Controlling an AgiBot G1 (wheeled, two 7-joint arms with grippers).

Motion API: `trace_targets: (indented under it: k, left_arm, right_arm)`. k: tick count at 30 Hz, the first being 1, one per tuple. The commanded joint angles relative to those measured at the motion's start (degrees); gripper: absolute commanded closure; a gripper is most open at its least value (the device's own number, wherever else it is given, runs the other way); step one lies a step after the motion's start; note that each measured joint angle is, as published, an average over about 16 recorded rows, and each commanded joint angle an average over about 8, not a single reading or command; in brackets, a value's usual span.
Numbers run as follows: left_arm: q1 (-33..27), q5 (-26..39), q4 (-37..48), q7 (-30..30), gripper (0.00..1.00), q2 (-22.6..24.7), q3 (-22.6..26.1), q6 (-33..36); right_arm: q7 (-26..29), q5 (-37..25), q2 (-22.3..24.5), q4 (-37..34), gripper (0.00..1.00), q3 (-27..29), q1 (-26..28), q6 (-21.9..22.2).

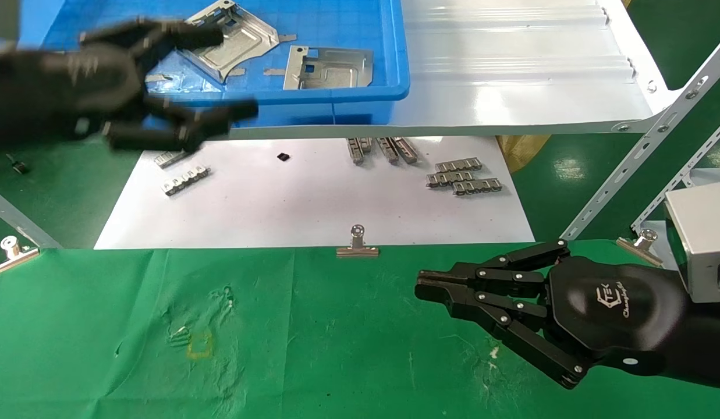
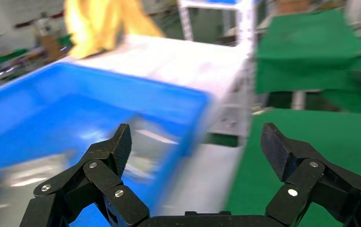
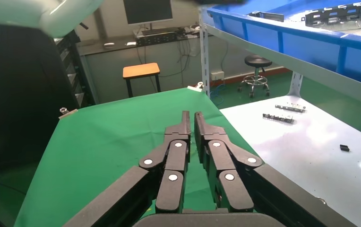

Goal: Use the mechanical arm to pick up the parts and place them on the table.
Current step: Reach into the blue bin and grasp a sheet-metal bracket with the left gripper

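Nearest to the viewer, the right gripper [image 1: 421,289] is hanging still well above the green table [image 1: 313,349], its black fingers [image 3: 190,125] pressed together and holding nothing; this arm looks parked. The cloth in front of it is carrying no plate yet.

Just beyond the cloth's edge, a white paper sheet [image 1: 313,203] is lying with small notched metal strips [image 1: 461,176] scattered on it, and a binder clip [image 1: 357,244] is pinning the cloth's edge.

Farther back and higher, the left gripper [image 1: 220,81] is hovering at the front lip of a blue bin [image 1: 365,93] that is sitting on a white shelf [image 1: 511,70]. Its fingers [image 2: 115,146] are spread wide and empty.

Inside the bin, three silver plates are lying flat: one [image 1: 234,41] just beside the upper finger, another [image 1: 327,68] off to the robot's right, and a third mostly hidden under the left gripper.

The reach toward the first pickup seems to be under way. Next, the open hand probably needs to go in over the bin wall, straddle an edge of a plate, and close on it before lifting.
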Motion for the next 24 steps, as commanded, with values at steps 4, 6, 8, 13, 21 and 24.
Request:
trace_targets:
  k: [4, 6, 8, 13, 21, 24]
  left_arm:
    - [-12.43, 9.15, 14.95, 0.89, 0.0, 7.37, 4.38, -3.77]
    - [-16.09, 12.02, 21.24, 1.91, 0.0, 10.25, 5.66, -6.56]
    - [-19.02, 14.48, 27.0, 2.72, 0.0, 12.8, 6.7, -10.14]
    - [-23.71, 19.45, 38.54, 3.78, 0.44, 17.89, 8.83, -20.71]
    - [-26.46, 22.86, 46.99, 4.16, 1.0, 21.12, 10.65, -27.9]
    - [-27.11, 23.3, 48.38, 4.19, 1.0, 21.43, 10.95, -27.89]
  right_arm:
    - [0.0, 0.0, 0.0, 0.0, 1.0, 0.0, 0.0, 0.0]
    - [0.0, 0.0, 0.0, 0.0, 1.0, 0.0, 0.0, 0.0]
    - [0.0, 0.0, 0.0, 0.0, 1.0, 0.0, 0.0, 0.0]
    - [0.0, 0.0, 0.0, 0.0, 0.98, 0.0, 0.0, 0.0]
    - [0.0, 0.0, 0.0, 0.0, 0.1, 0.0, 0.0, 0.0]
    - [0.0, 0.0, 0.0, 0.0, 0.0, 0.0, 0.0, 0.0]
